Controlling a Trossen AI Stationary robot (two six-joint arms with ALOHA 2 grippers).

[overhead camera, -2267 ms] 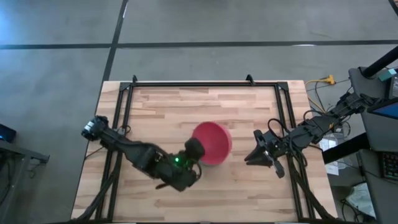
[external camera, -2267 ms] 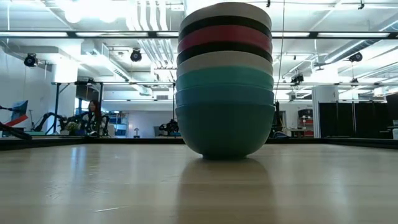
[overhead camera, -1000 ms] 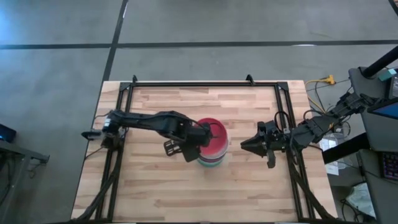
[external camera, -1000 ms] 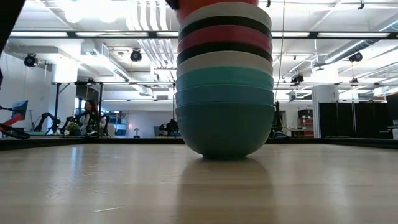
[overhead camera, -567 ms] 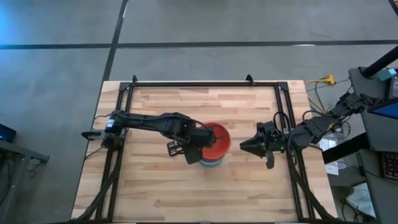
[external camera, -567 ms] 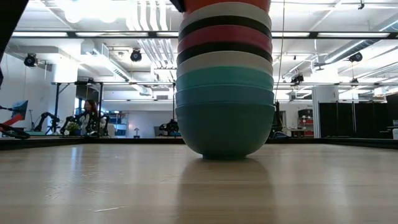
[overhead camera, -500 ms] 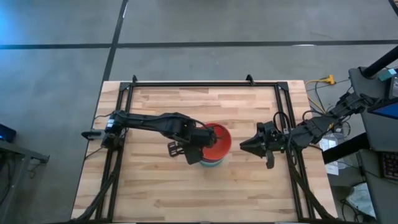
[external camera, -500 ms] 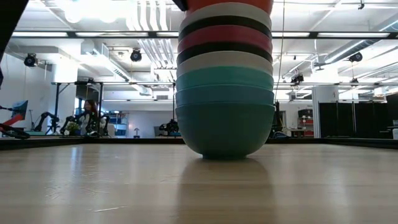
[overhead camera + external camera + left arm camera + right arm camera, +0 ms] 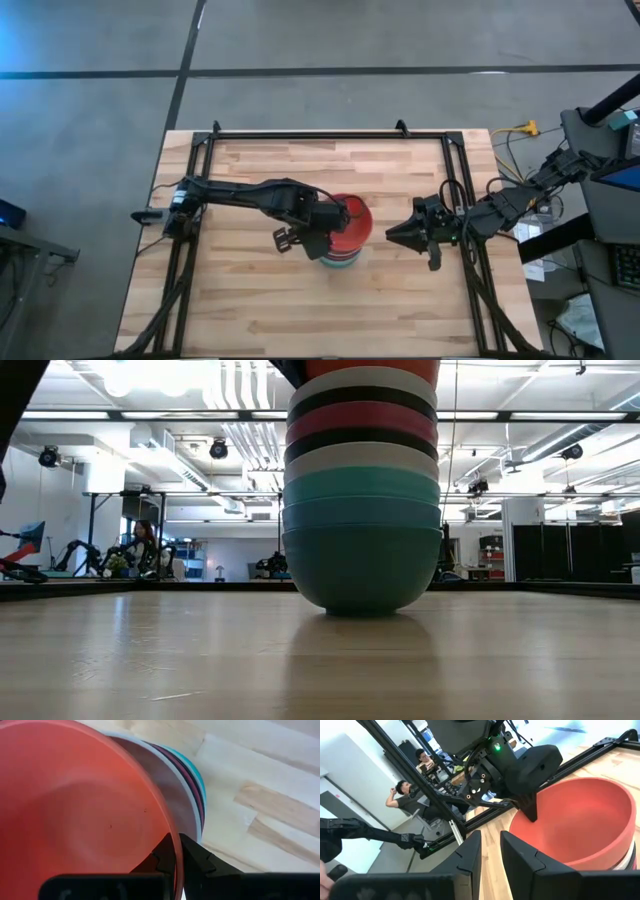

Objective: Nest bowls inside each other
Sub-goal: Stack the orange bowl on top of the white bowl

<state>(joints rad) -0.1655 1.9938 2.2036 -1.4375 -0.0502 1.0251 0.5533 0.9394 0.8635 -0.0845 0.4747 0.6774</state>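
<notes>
A stack of nested bowls (image 9: 360,510) stands in the middle of the table, a teal one at the bottom and a white one (image 9: 362,378) on top. Over it sits a red bowl (image 9: 352,222), its underside (image 9: 372,368) sunk into the white bowl. My left gripper (image 9: 332,218) is shut on the red bowl's rim on the side toward the table's left. My right gripper (image 9: 392,235) hangs level to the right of the stack, open, with nothing between its fingers (image 9: 470,855). My left gripper pinches the red bowl's rim (image 9: 172,832), one finger inside the bowl and one outside. The fingers (image 9: 527,807) come down steeply from above on the bowl's left side. The bowl's bottom is inside the top white bowl; whether it rests there I cannot tell.
Black metal rails (image 9: 330,134) frame the table's far, left and right sides. Bare wood (image 9: 260,300) lies all around the stack. Cables and equipment (image 9: 600,200) stand off the right edge. People (image 9: 410,800) sit in the room beyond.
My left gripper has carried the red bowl a little toward the table's far side and down, so the bowl now sits more squarely over the stack. The stack and my right gripper have kept still.
</notes>
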